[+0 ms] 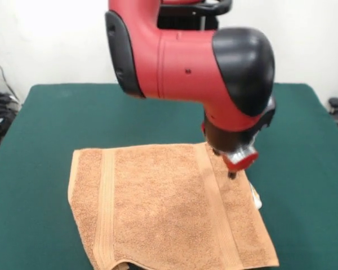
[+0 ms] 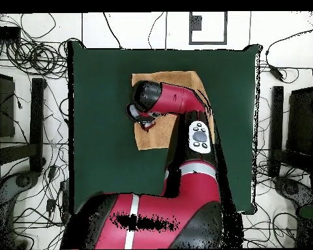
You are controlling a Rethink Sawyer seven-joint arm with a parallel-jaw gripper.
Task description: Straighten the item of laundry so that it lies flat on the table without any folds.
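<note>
Mostly, the front view shows the towel point(image 1: 169, 208) spread on the green table point(image 1: 56, 118), its near part running off the bottom of the picture. Two woven bands cross it, and a small white tag point(image 1: 257, 198) pokes out at the right edge. Along the near edge, toward the left, the cloth lifts in a small curl (the one clear flaw I can see here). The hand point(image 1: 233, 167) hangs at the towel's far right corner, its tip at or just above the cloth; whether it is open or closed I cannot tell, since the red clip and the wrist hide the tips.

From overhead, the arm point(image 2: 185, 104) covers much of the towel point(image 2: 178, 79), which lies toward the table's point(image 2: 100, 97) middle, away from the edges. The hand point(image 2: 146, 119) sits over one corner region.

By my judgement the task is far along and the step in hand is tidying a corner. A next move would call for a light pinch of the corner and a short pull outward, then attention to the curled near edge.
</note>
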